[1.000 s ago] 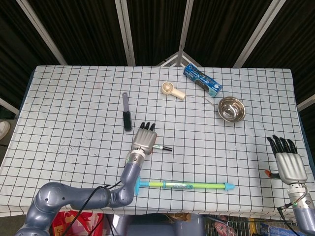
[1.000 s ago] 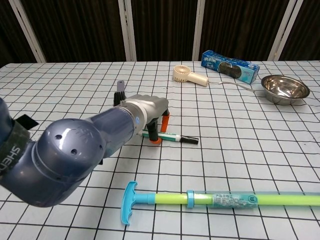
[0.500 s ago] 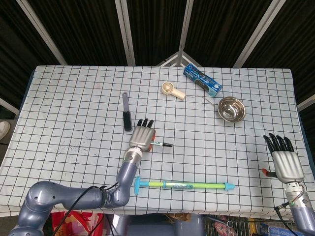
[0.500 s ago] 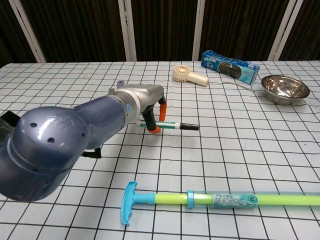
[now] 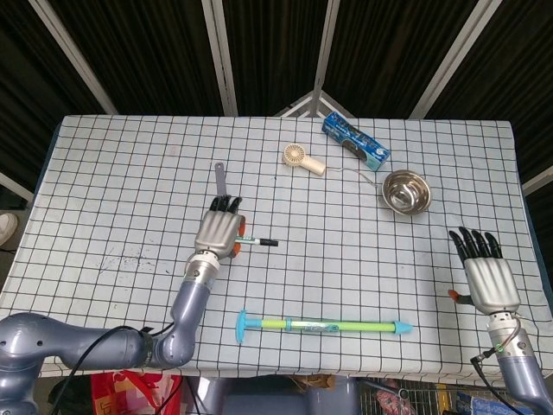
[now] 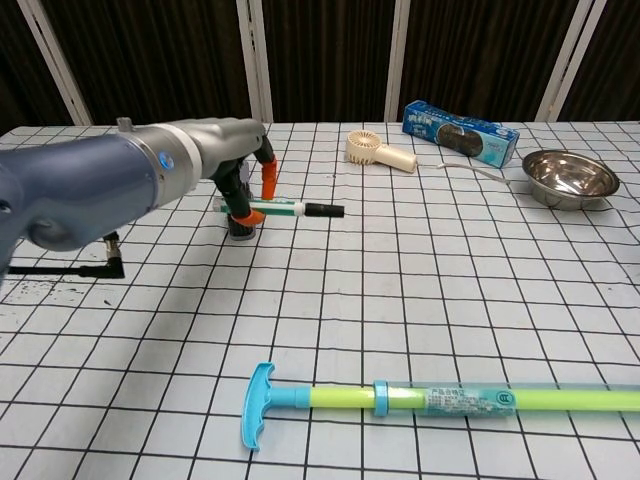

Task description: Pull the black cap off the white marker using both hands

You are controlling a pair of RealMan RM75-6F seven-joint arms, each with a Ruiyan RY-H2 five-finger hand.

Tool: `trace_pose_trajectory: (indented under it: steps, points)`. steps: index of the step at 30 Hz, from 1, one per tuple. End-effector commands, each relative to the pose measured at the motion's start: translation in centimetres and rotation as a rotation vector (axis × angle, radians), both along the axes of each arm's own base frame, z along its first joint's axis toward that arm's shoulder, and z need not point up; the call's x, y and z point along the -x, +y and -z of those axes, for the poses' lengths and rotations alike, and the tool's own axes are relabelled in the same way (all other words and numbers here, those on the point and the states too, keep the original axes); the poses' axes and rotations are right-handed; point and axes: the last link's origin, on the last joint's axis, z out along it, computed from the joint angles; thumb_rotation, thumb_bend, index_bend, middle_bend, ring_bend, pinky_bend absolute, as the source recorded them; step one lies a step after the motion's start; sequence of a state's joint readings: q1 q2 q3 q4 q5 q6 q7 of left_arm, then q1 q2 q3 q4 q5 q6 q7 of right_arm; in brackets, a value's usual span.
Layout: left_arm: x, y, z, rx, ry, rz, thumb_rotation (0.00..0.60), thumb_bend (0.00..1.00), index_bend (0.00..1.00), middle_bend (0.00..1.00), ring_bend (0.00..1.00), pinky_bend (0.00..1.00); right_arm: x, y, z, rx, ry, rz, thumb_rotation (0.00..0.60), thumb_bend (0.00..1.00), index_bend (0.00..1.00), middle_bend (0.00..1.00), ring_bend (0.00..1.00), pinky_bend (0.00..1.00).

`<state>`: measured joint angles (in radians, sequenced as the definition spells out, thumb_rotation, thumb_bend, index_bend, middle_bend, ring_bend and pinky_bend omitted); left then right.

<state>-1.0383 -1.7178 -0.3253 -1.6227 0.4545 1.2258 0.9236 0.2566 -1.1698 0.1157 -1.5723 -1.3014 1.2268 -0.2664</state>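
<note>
The left hand is gripping the white marker by its barrel, fingers curled down around it, and is holding it roughly level above the checkered tabletop. The black cap is sitting on the marker's end, sticking out to the hand's right side, toward the middle of the tabletop. Just beyond the left hand's fingertips a black brush is lying flat. Nearer the robot than this hand, a long green and blue stick is stretching across the tabletop. The right hand is hovering at the tabletop's right edge, well apart from the marker, its fingers extended and slightly spread, gripping nothing. Ahead of that hand and to its left a steel bowl is standing, with a blue box and a cream handheld fan further away still.
</note>
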Motion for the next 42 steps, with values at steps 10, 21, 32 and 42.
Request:
trace_pose_trajectory:
  steps: [10, 21, 32, 42]
  points:
    - [-1.8, -0.3, -3.0, -0.043, -0.039, 0.022, 0.600, 0.55, 0.58, 0.07, 0.00, 0.00, -3.5, -0.9, 1.9, -0.009, -0.082, -0.049, 0.600, 0.15, 0.08, 0.05, 0.00, 0.00]
    - [-4.4, -1.0, -3.7, -0.055, -0.046, 0.051, 0.600, 0.55, 0.58, 0.07, 0.00, 0.00, -9.5, -1.2, 1.3, -0.003, -0.177, -0.137, 0.600, 0.15, 0.14, 0.05, 0.00, 0.00]
    - [-5.9, -1.6, -5.2, -0.077, -0.080, 0.058, 0.600, 0.55, 0.58, 0.07, 0.00, 0.00, -16.6, -2.2, 1.8, -0.013, -0.216, -0.174, 0.600, 0.15, 0.22, 0.05, 0.00, 0.00]
    - [-6.5, -1.9, -5.0, -0.072, -0.077, 0.047, 0.600, 0.55, 0.58, 0.07, 0.00, 0.00, -22.6, -2.6, 4.4, -0.057, -0.213, -0.179, 0.600, 0.17, 0.31, 0.05, 0.00, 0.00]
